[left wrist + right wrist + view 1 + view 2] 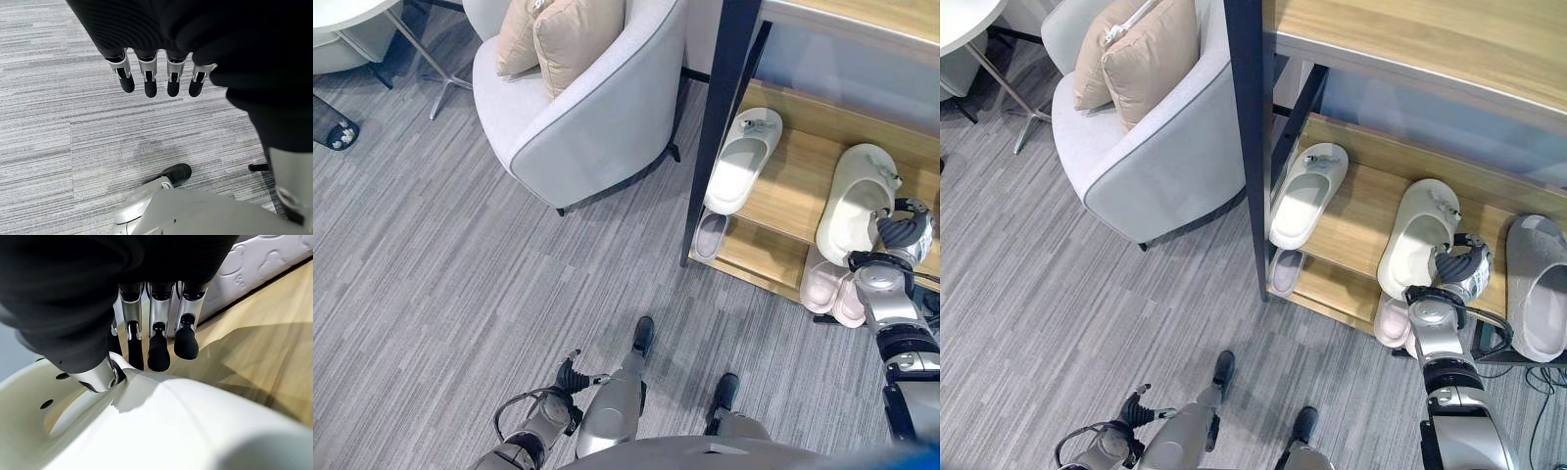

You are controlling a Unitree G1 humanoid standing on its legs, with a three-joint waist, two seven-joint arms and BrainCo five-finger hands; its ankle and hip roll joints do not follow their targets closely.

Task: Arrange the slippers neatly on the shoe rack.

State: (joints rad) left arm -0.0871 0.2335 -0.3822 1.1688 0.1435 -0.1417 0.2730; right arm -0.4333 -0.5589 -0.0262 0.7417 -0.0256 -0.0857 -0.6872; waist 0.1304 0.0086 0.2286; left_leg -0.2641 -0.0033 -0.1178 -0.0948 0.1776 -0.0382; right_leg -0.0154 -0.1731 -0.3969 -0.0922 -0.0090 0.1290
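Right hand gripping cream slipper on shoe rack

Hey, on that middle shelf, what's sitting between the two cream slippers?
Nothing: in the right eye view bare shelf board separates the left cream slipper from the right cream slipper, which the right hand grips.

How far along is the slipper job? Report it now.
Done: the left cream slipper lies on the middle shelf of the shoe rack. In hand: the right robot hand pinches the rim of the second cream slipper, which rests on that shelf. Left: let go, perhaps square the pair. The left robot hand hangs open above the floor.
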